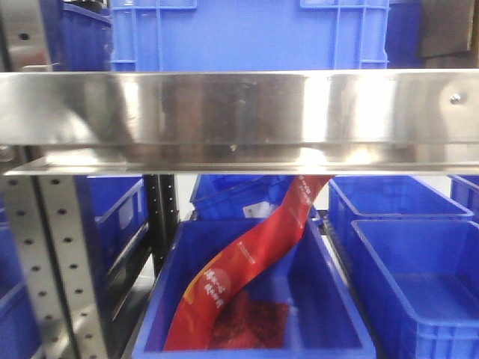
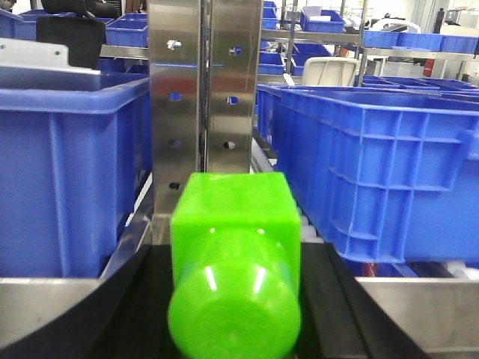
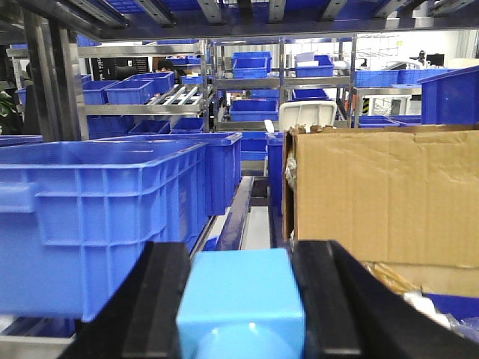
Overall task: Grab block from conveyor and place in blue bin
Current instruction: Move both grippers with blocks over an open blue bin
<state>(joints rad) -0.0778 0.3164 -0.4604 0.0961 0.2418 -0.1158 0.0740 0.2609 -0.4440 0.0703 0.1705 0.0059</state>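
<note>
Where left gripper [image 2: 236,318] seemingly clamps, green block [image 2: 236,217]

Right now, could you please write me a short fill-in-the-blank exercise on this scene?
Held by the left gripper, the left block is ___. Held by the right gripper, the right block is light ___. The box beside the right block is made of ___. The long package in the nearest bin is ___.
Missing words: green, blue, cardboard, red.

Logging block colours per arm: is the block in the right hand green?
No, the right hand holds a light blue block; the green block is in the left hand.
</note>
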